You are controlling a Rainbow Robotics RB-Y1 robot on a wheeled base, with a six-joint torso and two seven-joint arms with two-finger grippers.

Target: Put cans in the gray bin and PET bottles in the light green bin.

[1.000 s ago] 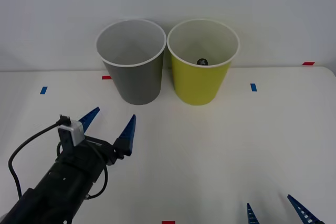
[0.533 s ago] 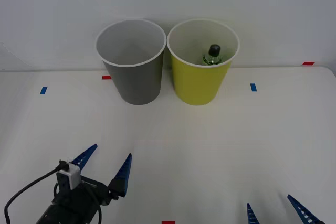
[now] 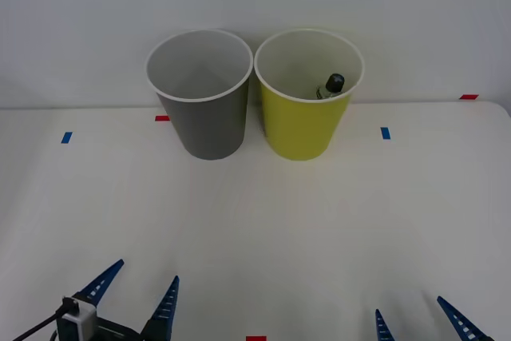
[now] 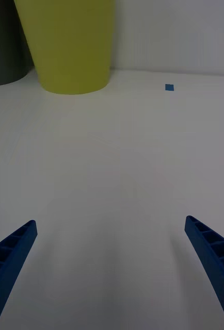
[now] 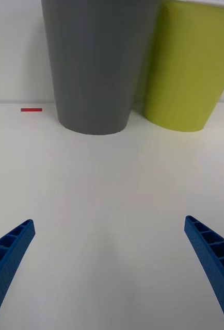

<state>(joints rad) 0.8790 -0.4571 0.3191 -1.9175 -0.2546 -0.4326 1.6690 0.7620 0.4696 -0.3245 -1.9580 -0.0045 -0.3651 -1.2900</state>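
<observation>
White table (image 3: 319, 229) spans the front view, its far edge meeting a pale wall just behind the bins. No readable writing anywhere.

Gray bin (image 3: 202, 93) stands upright at the table's far side, used here as landmark. Its pale interior is visible from above; no contents seen.

Light green bin (image 3: 306, 97) stands just beside the gray bin, on the robot's right of it, rims almost touching. Upright.

PET bottle (image 3: 330, 86) is inside the light green bin, tilted, leaning against the bin's wall on the side away from the gray bin. Black cap and a bit of clear neck show above the near rim; label hidden.

Left gripper (image 3: 134, 301) is low at the near table edge, well apart from the gray bin, slightly to its left side. Blue ribbed fingers spread wide, holding nothing, pointing toward the gray bin.

Right gripper (image 3: 419, 321) is at the near edge, well to the right of the gray bin. Fingers spread wide, holding nothing.

Bare table lies between both grippers and the bins.

Small tape marks: red (image 3: 162, 118) touching the gray bin's left base line, blue (image 3: 66, 137) farther left, blue (image 3: 386, 132) and red (image 3: 469, 97) to the right.
</observation>
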